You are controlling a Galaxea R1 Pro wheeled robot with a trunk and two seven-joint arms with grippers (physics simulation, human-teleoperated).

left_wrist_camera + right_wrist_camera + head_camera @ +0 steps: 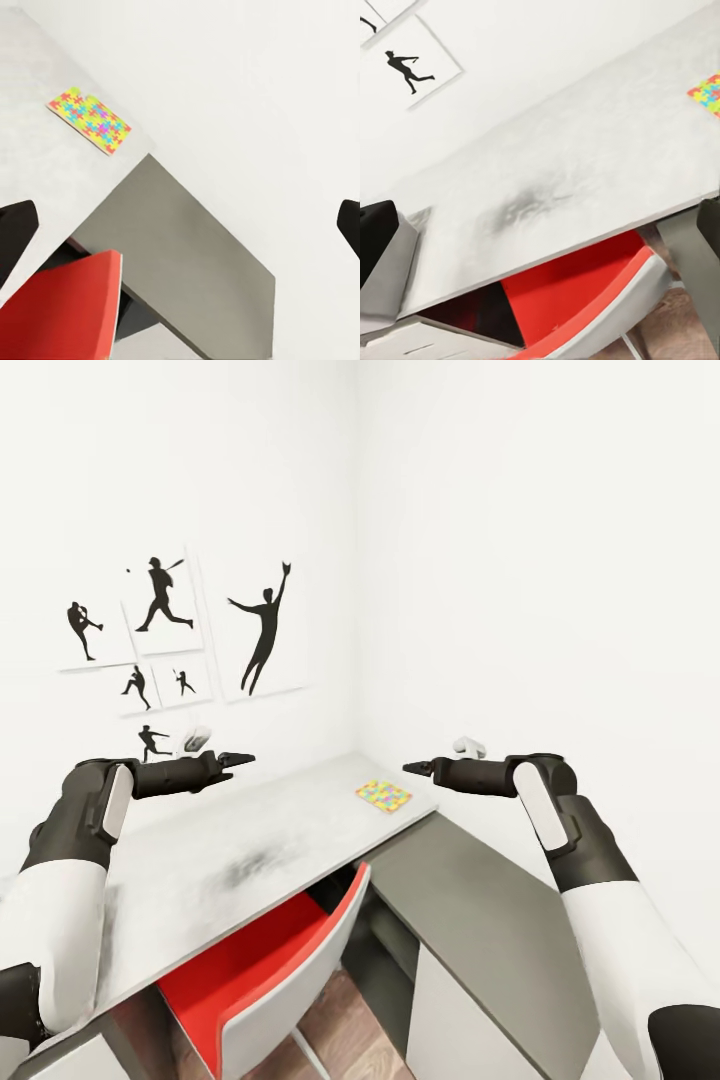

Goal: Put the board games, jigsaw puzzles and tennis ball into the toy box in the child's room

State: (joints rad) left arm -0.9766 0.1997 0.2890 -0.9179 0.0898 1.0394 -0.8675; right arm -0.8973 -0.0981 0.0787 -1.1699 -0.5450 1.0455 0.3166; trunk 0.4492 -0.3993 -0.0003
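One jigsaw puzzle (384,795), a thin mostly yellow multicoloured slab, lies flat on the light-grey table (240,850) near its far right corner. The same puzzle (90,121) is ahead of my left wrist camera, and a corner of the puzzle (706,94) shows in the right wrist view. My left gripper (240,760) hovers above the table's back edge, open and empty. My right gripper (415,768) hangs open just above and right of the puzzle, holding nothing. The toy box shows in part at the left edge of the right wrist view; the board games, tennis ball and bed are out of view.
A lower dark-grey table section (480,905) joins at the corner and runs along the right wall. A red chair with a grey back (290,970) is tucked under the light-grey top. Black sports silhouette pictures (160,630) hang on the left wall.
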